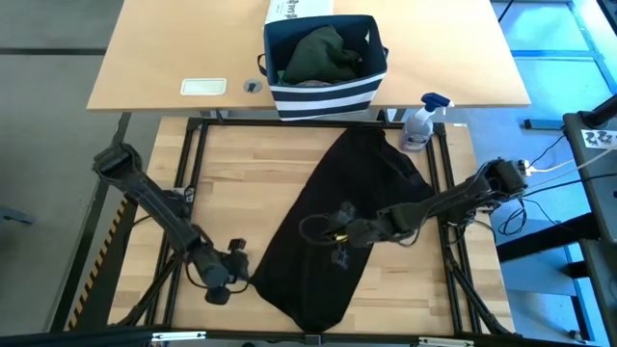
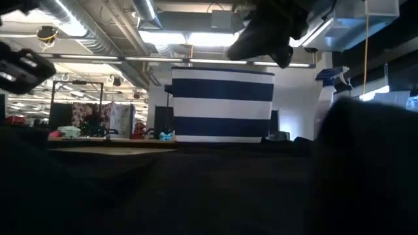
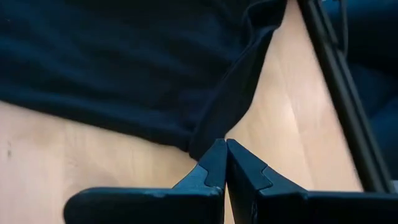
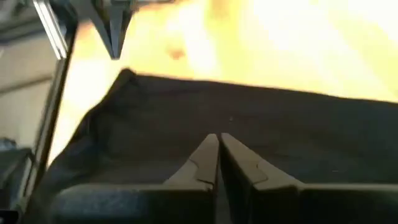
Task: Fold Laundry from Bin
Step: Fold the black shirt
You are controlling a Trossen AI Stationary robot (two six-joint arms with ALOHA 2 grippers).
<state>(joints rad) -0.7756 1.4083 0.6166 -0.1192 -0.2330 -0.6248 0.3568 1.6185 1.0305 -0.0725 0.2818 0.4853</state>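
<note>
My left pincer (image 1: pixel 234 265) sits low on the wooden table (image 1: pixel 241 164), at the left edge of the black garment (image 1: pixel 337 226). Its fingers are pressed together on the corner of the cloth; in my left wrist view the tips (image 3: pixel 225 163) point at the cloth's folded edge, gripping it. The risk I see here: if I move that edge carelessly with the fingers closed, I will only push the cloth into a bunch instead of folding it.

The black garment lies spread diagonally across the table, narrow near the spray bottle (image 1: pixel 421 123) and wider toward the near edge, with soft ridges along its left side. It is limp and will probably drag and wrinkle rather than slide flat.

My right pincer (image 1: pixel 339 234) hovers over the middle of the garment, fingers closed and empty. Pinching there would likely gather several layers and lift a lump, spoiling any fold.

Behind, the striped bin (image 1: pixel 323 92) still holds a dark green garment (image 1: pixel 323 56), so more work waits.
</note>
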